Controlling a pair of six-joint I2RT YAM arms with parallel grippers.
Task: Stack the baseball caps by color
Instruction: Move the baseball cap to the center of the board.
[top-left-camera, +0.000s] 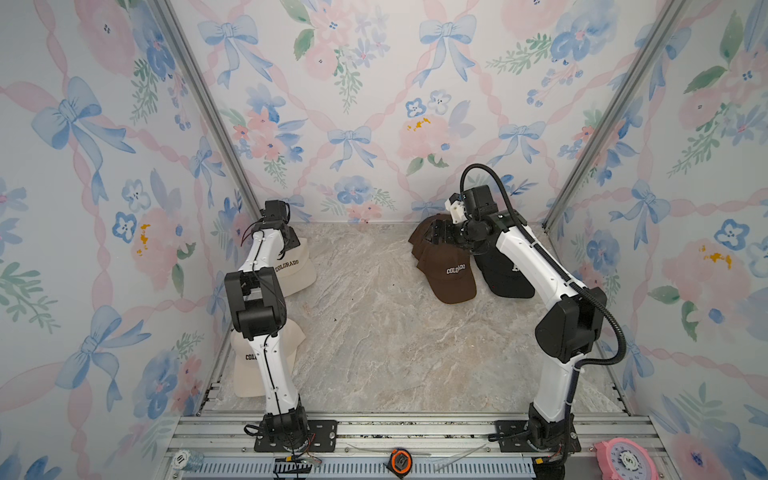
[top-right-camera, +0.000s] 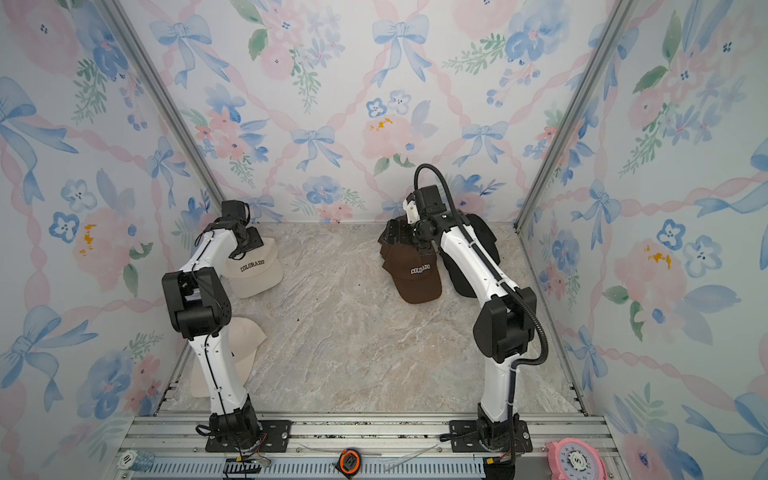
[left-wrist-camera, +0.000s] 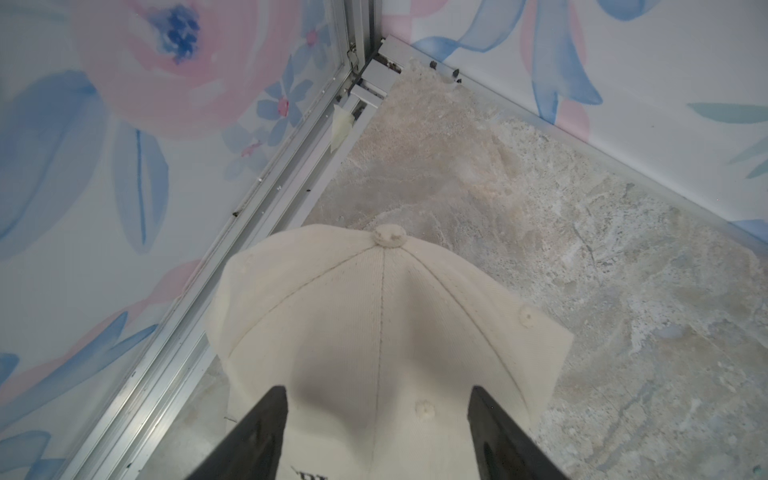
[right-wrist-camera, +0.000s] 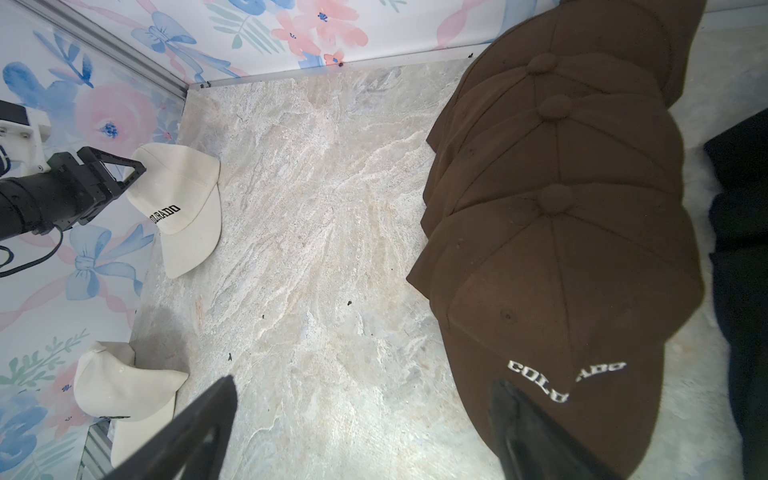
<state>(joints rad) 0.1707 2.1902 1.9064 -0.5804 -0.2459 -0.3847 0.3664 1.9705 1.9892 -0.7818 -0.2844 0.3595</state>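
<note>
Two cream caps lie apart along the left wall in both top views: the far cream cap (top-left-camera: 293, 266) with the left gripper (top-left-camera: 291, 239) over its crown, the near cream cap (top-left-camera: 249, 365) half hidden under that arm; the brown stack (top-left-camera: 446, 270) and black caps (top-left-camera: 505, 274) sit far right on the worktop (top-left-camera: 374, 332), already sorted; the right gripper (top-left-camera: 436, 235) hovers there.

Left wrist: fingers (left-wrist-camera: 257, 436) straddle the crown, partly open, not yet pinching fabric, likely to carry this cap to its partner.

Right wrist: fingers (right-wrist-camera: 195, 428) spread wide, empty, beside the overlapped brown caps.
</note>
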